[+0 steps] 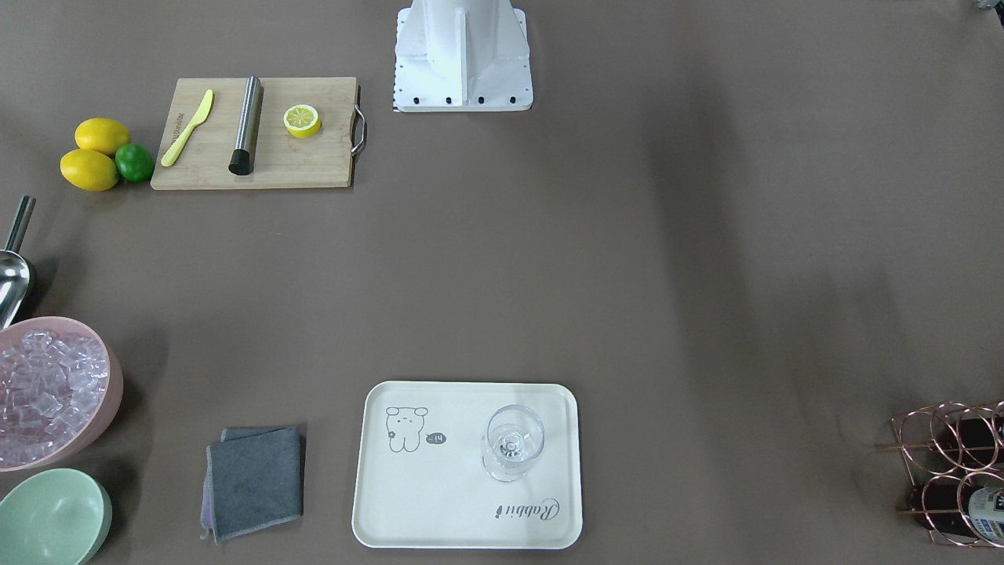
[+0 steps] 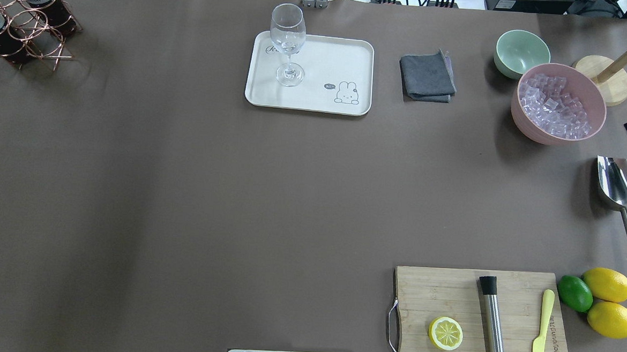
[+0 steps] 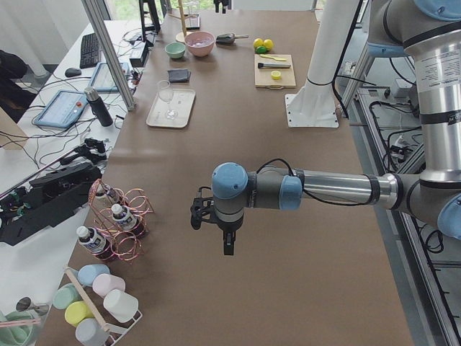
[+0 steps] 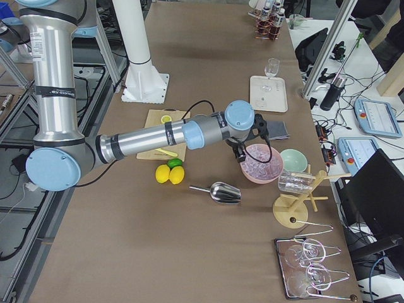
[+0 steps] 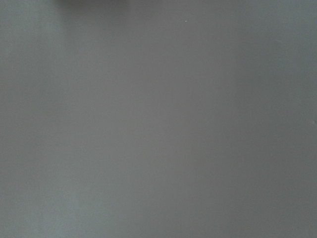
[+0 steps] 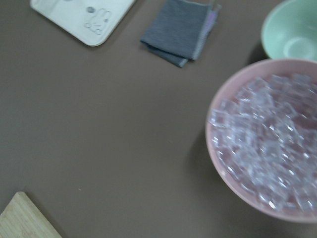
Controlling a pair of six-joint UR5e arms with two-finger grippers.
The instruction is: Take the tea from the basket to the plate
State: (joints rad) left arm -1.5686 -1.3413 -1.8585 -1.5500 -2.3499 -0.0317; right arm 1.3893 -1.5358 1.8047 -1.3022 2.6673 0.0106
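Three tea bottles [image 3: 119, 215] with white caps stand in the copper wire basket [image 2: 18, 32] at the table's far left corner; one label shows in the front-facing view [image 1: 984, 510]. The cream plate [image 2: 319, 58] lies at the far middle edge and bears a clear stemmed glass [image 2: 288, 46]. My left gripper [image 3: 228, 249] hangs above bare table, to the right of the basket and apart from it. My right gripper [image 4: 242, 158] hovers beside the pink ice bowl [image 4: 262, 164]. Both show in the side views, but I cannot tell whether they are open or shut.
A grey cloth [image 2: 427, 77], a mint-green bowl [image 2: 521, 53] and the pink bowl of ice [image 2: 559, 103] lie right of the plate. A steel scoop [image 2: 618, 189], lemons and a lime [image 2: 599, 301], and a cutting board [image 2: 477, 319] occupy the right side.
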